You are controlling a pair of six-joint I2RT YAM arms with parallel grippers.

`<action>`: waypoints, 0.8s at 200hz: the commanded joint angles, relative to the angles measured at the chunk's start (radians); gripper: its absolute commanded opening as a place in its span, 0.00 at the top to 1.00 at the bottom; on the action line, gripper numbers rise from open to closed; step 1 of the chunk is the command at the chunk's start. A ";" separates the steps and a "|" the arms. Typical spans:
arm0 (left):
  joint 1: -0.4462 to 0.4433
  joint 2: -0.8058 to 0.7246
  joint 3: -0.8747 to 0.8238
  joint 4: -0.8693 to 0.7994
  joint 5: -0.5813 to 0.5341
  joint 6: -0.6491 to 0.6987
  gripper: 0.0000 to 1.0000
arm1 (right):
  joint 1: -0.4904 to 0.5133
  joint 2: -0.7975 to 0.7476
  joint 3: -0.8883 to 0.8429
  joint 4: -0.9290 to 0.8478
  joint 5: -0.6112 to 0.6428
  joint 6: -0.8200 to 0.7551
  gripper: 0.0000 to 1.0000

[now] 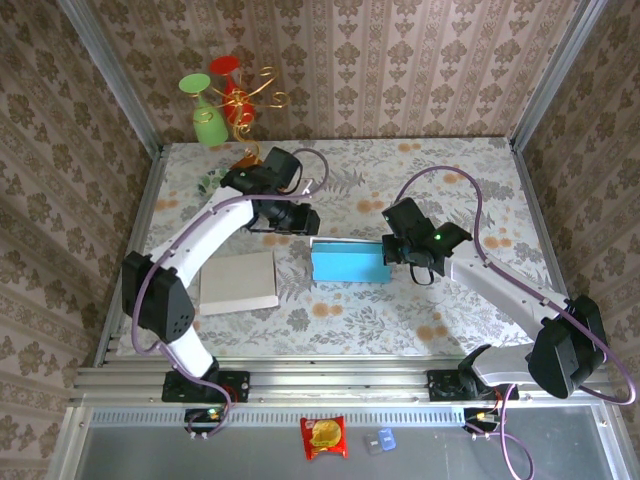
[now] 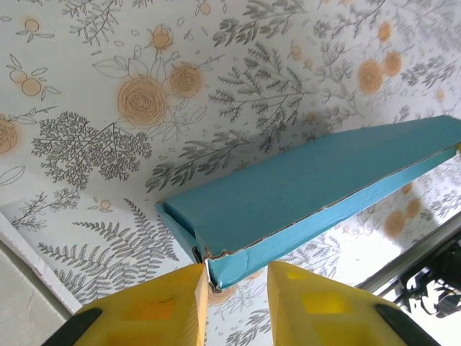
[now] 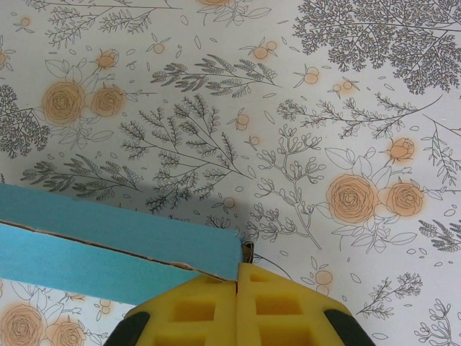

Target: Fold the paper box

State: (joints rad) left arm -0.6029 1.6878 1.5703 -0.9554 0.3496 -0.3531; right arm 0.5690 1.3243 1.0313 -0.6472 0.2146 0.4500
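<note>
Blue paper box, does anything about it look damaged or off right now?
Yes. The paper box has a ragged, slightly torn edge at its near corner, right by the left hand. Brown paper shows along that seam where the blue edge should be clean. Nothing else about it stands out.

We see a bench (image 1: 460,180) covered in floral print, enclosed by brown damask-papered walls (image 1: 400,60) under even light.

High behind my bases, one camera overlooks the whole floral-patterned tabletop (image 1: 400,320). My wrist cameras look close-up at opposite ends of the flat teal paper box (image 1: 348,265), which all views share.
</note>
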 commanded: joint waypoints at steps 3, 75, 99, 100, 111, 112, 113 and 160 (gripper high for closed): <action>-0.014 0.034 0.035 -0.099 -0.049 0.054 0.72 | 0.012 0.021 -0.007 -0.089 0.004 0.016 1.00; -0.024 0.046 0.025 -0.092 -0.054 0.058 0.78 | 0.012 0.023 -0.005 -0.089 0.002 0.018 1.00; -0.026 0.056 0.024 -0.090 -0.048 0.057 0.79 | 0.012 0.019 -0.008 -0.092 0.003 0.022 1.00; -0.026 0.056 0.024 -0.089 -0.049 0.057 0.79 | 0.012 0.019 -0.008 -0.092 0.003 0.022 1.00; -0.027 0.057 0.023 -0.085 -0.049 0.057 0.79 | 0.012 0.017 -0.010 -0.091 0.003 0.021 1.00; -0.026 0.057 0.023 -0.085 -0.049 0.057 0.79 | 0.012 0.017 -0.009 -0.090 0.003 0.021 1.00; -0.026 0.057 0.023 -0.085 -0.049 0.056 0.79 | 0.012 0.016 -0.008 -0.090 0.003 0.021 1.00; -0.026 0.068 0.025 -0.077 -0.049 0.059 0.80 | 0.013 0.015 -0.008 -0.092 0.002 0.023 1.00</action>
State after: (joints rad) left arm -0.6224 1.7351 1.5787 -1.0252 0.3054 -0.3130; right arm 0.5690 1.3243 1.0313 -0.6468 0.2146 0.4530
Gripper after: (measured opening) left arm 0.204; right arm 0.061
